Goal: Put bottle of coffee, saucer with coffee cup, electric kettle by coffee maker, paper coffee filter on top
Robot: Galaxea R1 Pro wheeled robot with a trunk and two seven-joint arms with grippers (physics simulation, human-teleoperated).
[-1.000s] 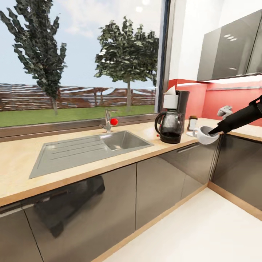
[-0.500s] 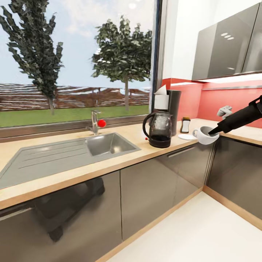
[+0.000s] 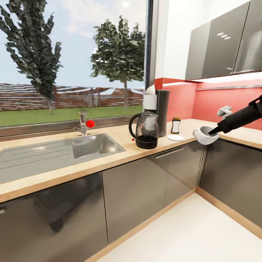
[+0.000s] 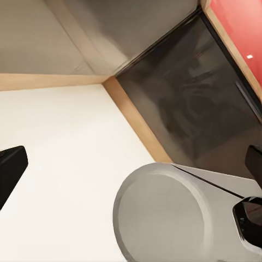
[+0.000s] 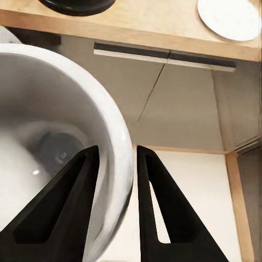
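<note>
The white coffee cup hangs pinched by its rim, off the desk's front edge. On the desk stand the coffee maker, electric kettle, bottle of coffee and saucer.

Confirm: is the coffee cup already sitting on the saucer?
No: the coffee cup hangs in the right gripper, pinched at its rim out past the counter edge, while the saucer lies bare.

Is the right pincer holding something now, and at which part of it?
Yes. The right pincer holds the coffee cup by its rim, one finger inside the bowl and the other outside the wall.
</note>
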